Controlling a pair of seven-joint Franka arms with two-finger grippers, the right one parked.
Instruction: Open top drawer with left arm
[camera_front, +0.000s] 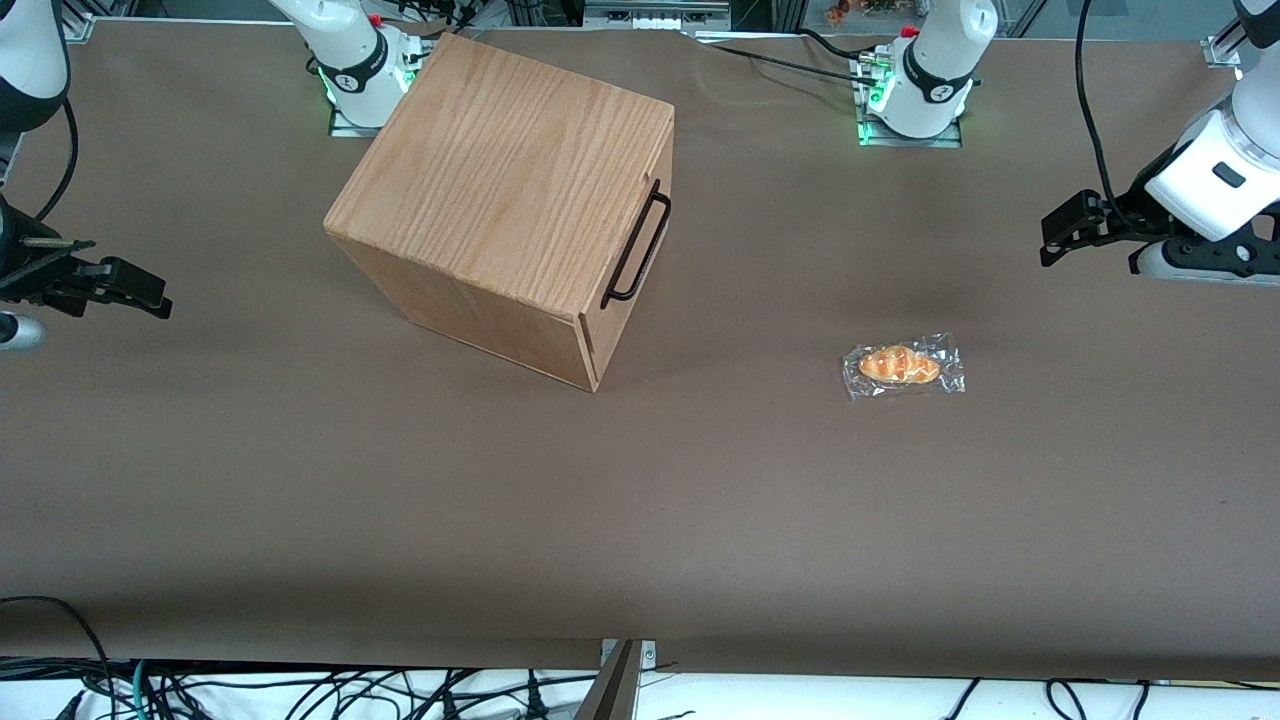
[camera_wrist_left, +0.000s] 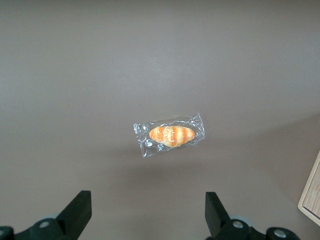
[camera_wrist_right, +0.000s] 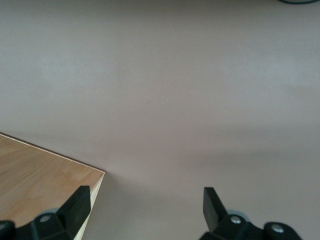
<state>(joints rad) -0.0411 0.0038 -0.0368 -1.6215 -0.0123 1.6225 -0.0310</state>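
The left arm (camera_front: 1215, 170) hangs above the working arm's end of the bench (camera_front: 700, 500), its end effector (camera_front: 1060, 235) well apart from the oak cabinet (camera_front: 500, 190) and holding nothing; in the left wrist view the end effector (camera_wrist_left: 147, 217) has its fingers (camera_wrist_left: 77, 212) spread wide, with only brown surface between them.

The top drawer (camera_front: 640, 240) sits fully closed in the cabinet, which stands turned at an angle toward the parked arm's half of the bench; the drawer front faces the working arm's end, and its thin black bar handle (camera_front: 637, 248) runs along the upper part of that face.

The step in hand looks like the approach, with the task barely begun; to do it well the arm should travel across and come down level with the handle, turn the wrist so the fingers straddle the bar, close on its middle rather than an end, and then pull straight along the drawer's own slanted axis, since a skewed pull might jam the drawer or drag the whole cabinet.

A wrapped bread roll (camera_front: 902, 365) lies on the bench between the arm and the cabinet, nearer the front camera than the likely path; it is worth passing above it.

The bench is covered in plain brown sheeting; both arm bases (camera_front: 915, 85) stand along its farther edge, and cables trail along the near edge.
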